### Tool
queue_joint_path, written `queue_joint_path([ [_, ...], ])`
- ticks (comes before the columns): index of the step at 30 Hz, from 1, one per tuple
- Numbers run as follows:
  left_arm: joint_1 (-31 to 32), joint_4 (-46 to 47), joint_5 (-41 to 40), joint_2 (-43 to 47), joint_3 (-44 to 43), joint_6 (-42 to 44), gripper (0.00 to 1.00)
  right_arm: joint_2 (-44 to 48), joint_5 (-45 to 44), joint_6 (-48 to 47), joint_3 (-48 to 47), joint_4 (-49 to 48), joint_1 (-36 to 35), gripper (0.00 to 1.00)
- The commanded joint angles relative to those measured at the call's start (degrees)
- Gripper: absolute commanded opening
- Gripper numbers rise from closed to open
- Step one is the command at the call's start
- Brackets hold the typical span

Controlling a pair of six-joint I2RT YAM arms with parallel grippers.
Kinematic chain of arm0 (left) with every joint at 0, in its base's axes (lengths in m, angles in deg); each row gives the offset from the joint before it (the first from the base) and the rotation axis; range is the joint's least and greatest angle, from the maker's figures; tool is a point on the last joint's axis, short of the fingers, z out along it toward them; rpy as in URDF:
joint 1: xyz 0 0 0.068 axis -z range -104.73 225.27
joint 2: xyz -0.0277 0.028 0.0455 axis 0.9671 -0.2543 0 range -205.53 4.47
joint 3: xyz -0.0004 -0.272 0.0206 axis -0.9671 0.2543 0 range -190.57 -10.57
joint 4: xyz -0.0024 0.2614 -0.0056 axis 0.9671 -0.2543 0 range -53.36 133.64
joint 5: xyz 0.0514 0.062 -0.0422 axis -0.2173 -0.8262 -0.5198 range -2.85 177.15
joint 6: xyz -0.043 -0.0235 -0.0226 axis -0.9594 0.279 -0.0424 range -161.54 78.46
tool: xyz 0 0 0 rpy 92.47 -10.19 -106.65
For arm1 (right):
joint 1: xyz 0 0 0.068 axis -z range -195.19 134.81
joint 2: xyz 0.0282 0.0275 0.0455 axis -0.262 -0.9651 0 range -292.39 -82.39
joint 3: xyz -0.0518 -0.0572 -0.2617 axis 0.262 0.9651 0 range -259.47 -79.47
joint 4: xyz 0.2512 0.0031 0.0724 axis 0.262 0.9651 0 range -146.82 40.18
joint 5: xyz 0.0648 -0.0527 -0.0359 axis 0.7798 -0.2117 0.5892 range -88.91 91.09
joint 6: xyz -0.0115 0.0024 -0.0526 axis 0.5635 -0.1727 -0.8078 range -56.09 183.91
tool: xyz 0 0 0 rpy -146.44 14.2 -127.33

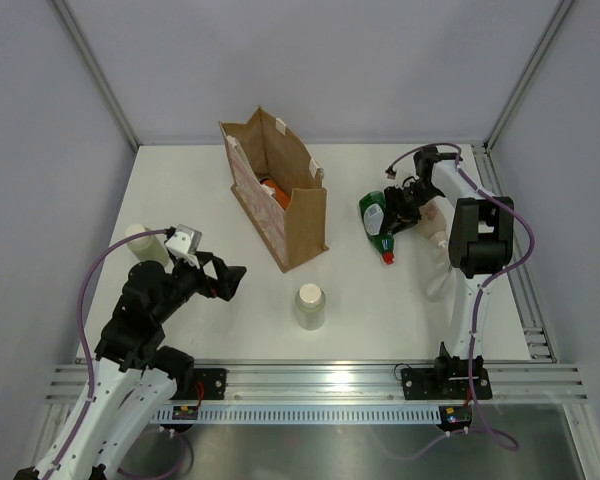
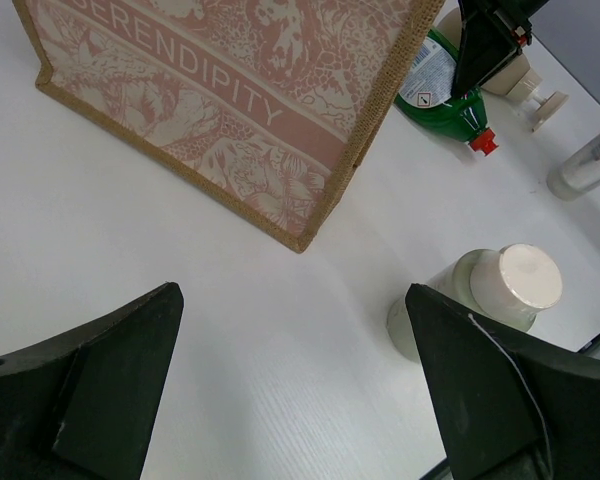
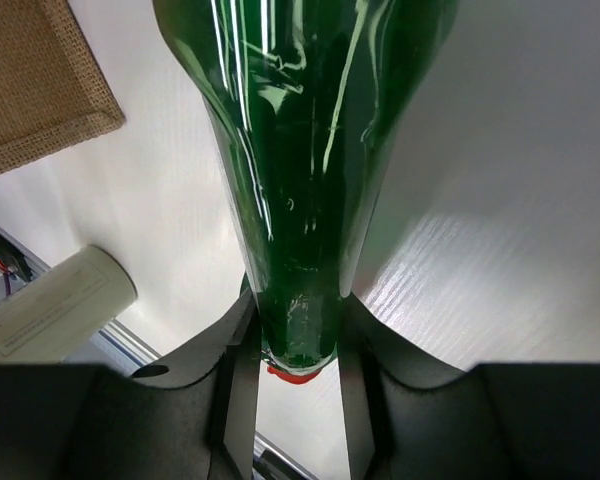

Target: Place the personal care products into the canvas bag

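Two right fingers (image 3: 235, 390) press on either side of the green bottle's (image 3: 300, 150) narrow neck, gripping it close to the red cap (image 3: 290, 375). Past those fingers, to their left, is a corner of the canvas bag (image 1: 305, 225), which stands upright on the white surface (image 1: 380, 300) with the orange bottle (image 1: 272, 190) inside. Near them on the other side lie the peach bottle (image 2: 515, 75) and the thin clear one (image 2: 585, 170). The left fingers (image 2: 110, 390) are spread wide and hold nothing. The bag's pink patterned side is ahead of them, and the cream cylinder (image 2: 500, 290) stands upright beyond their right tip.
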Motion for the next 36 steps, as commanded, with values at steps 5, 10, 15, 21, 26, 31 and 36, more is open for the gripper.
queue_joint_path([
  [5,-0.07,3.07,1.67,-0.27,0.25,0.39,0.99,-0.03,0.96,0.73,-2.8,-2.7,-0.86,0.15],
  [10,-0.07,6.22,10.0,-0.18,1.12,-0.22,0.99,1.46,9.22,-0.41,-1.66,-3.14,-0.77,0.0],
  [15,-0.07,11.06,18.8,-1.5,1.66,-5.12,0.99,4.44,14.68,-0.41,0.18,-3.75,-0.68,0.0],
  [21,-0.07,12.65,20.05,-0.19,1.65,-11.55,0.99,6.12,13.72,-0.85,3.08,-5.24,-0.77,0.0],
  [26,-0.07,11.86,19.61,1.66,3.23,-14.28,0.99,8.49,6.97,-1.9,5.46,-6.65,-0.77,0.0],
  [31,-0.07,8.53,17.15,2.02,4.2,-16.13,0.99,12.17,-4.46,-4.1,8.7,-9.81,-1.91,0.0],
  [36,0.02,4.57,13.81,2.36,2.71,-14.82,0.99,17.01,-15.45,-6.99,14.76,-14.37,-6.91,0.0],
])
